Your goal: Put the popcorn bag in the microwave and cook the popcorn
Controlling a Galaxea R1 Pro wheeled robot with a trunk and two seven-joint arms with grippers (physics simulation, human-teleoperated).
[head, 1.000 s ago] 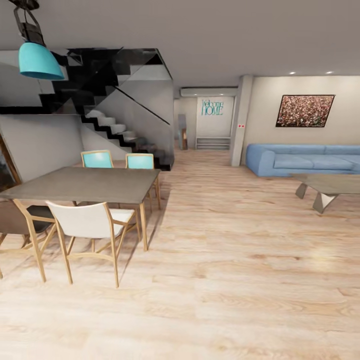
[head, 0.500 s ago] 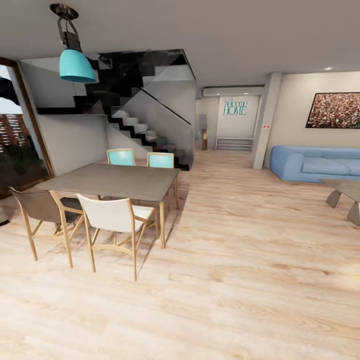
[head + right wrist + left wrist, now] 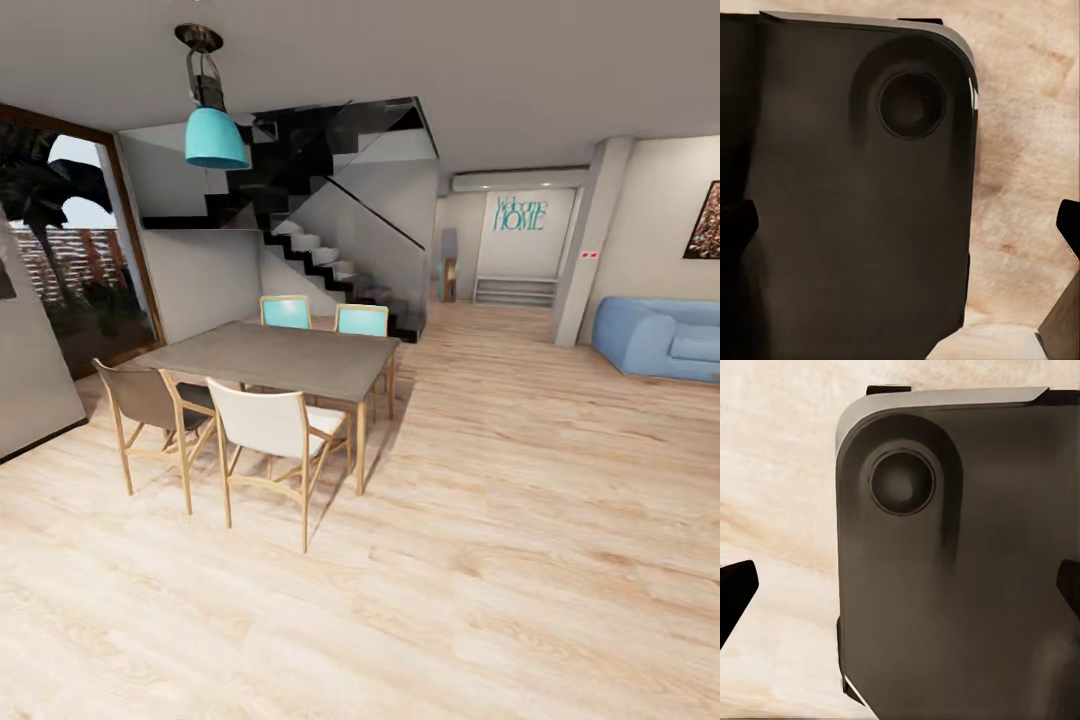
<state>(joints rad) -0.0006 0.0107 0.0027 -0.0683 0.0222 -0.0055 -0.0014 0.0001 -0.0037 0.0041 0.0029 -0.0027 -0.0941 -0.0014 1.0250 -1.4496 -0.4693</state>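
Step in hand, judged: transit to kitchen; pickup not yet begun. Popcorn bag, microwave & countertop not visible from here, so location cannot be given.

Head view: open dining/living rm. Grey rectangular dining table (image 3: 290, 358) w/ pale wood legs at centre left, four wood-framed chairs round it, two w/ teal backs (image 3: 287, 312). Teal dome pendant lamp (image 3: 216, 139) in upper left. Black-and-white open staircase (image 3: 330, 255) behind. Blue sofa (image 3: 665, 338) at right edge. Pale wood plank floor (image 3: 480, 560) across lower frame.

Wrist views: left tool (image 3: 900, 585) & right tool (image 3: 904, 225) both w/ dark tips wide apart, nothing held, above dark robot body panels.

Next move calls for: locating kitchen, steering clear of chairs.
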